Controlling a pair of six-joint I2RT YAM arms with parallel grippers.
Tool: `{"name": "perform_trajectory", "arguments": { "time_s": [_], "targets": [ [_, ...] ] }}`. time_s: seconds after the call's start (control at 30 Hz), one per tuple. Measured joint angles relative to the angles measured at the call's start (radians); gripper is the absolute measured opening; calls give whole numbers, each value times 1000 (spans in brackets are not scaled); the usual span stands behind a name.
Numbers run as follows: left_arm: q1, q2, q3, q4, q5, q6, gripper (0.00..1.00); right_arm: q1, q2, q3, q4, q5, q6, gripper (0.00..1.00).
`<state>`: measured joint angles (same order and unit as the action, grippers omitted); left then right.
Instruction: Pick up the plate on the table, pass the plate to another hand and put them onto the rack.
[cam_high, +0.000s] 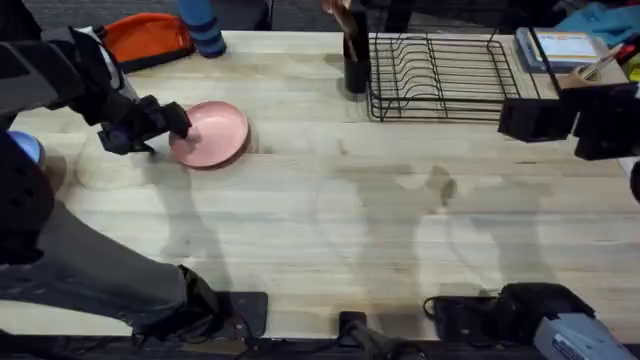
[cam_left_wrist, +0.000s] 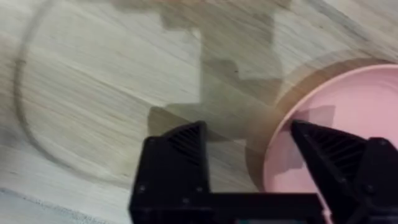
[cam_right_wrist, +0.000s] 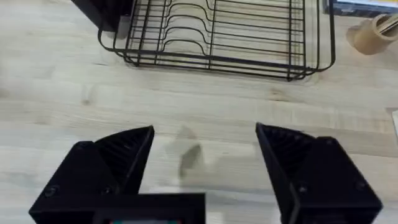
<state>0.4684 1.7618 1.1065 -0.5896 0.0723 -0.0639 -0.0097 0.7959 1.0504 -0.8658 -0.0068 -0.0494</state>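
**One plate at my left gripper, rack unloaded**

One pink plate (cam_high: 213, 134) lay flat on the table (cam_high: 330, 230), far left part, well apart from the rack (cam_high: 437, 77). My left gripper (cam_high: 168, 131) was at the plate's left edge. In the left wrist view its jaws were spread, one finger (cam_left_wrist: 329, 152) over the plate's (cam_left_wrist: 348, 124) inside, the other finger (cam_left_wrist: 183, 149) over bare wood outside the rim. Rim sat between them; could not tell if either finger touched it.

Black wire rack stood at the far edge, right of centre, slots holding nothing. A dark upright holder (cam_high: 354, 60) stood just beside its left end. My right gripper (cam_high: 545, 118) hovered near the rack's right end, jaws wide apart, nothing between them; right wrist view showed the rack (cam_right_wrist: 217, 34) beyond its fingers (cam_right_wrist: 127, 149). An orange bag (cam_high: 148, 38) sat at the far left corner.
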Motion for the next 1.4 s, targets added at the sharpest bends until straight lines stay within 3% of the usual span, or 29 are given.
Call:
{"name": "perform_trajectory", "arguments": {
  "time_s": [0.13, 0.17, 0.23, 0.3, 0.47, 0.57, 0.6, 0.63, 0.67, 0.8, 0.87, 1.2, 1.27, 1.4],
  "targets": [
    [0, 3, 1, 4, 7, -3, 472, 0, 0, 0, 0, 0, 0, 997],
    [0, 6, 2, 7, 6, -5, 262, 0, 0, 0, 0, 0, 0, 997],
    [0, 6, 2, 8, 7, -9, 125, 0, 0, 0, 0, 0, 0, 997],
    [-1, 5, 10, 12, 12, -11, 55, 0, 0, 0, 0, 0, 0, 997],
    [-31, 4, 18, 14, 13, -11, 43, 0, 0, 0, 0, 0, 0, 997],
    [-93, 5, 40, -21, 14, -11, 40, 0, 0, 0, 0, 0, 0, 997],
    [-165, 36, 116, -114, 20, -11, 41, 0, 0, 0, 0, 0, 0, 997],
    [-174, 39, 134, -130, 21, -11, 41, 0, 0, 0, 0, 0, 0, 997],
    [-206, 43, 224, -187, 22, -11, 41, 0, 0, 0, 0, 0, 0, 997],
    [-244, 43, 345, -274, 44, -11, 41, 0, 0, 0, 0, 0, 0, 997],
    [-249, 43, 423, -314, 185, -11, 41, 0, 0, 0, 0, 0, 0, 997],
    [-249, 43, 442, -316, 406, -11, 41, 0, 0, 0, 0, 0, 0, 997],
    [-249, 43, 442, -316, 616, -11, 41, 0, 0, 0, 5, 0, 0, 997],
    [-249, 43, 442, -328, 691, -12, 41, 0, 0, 0, 28, 0, 0, 997]
  ]
}}
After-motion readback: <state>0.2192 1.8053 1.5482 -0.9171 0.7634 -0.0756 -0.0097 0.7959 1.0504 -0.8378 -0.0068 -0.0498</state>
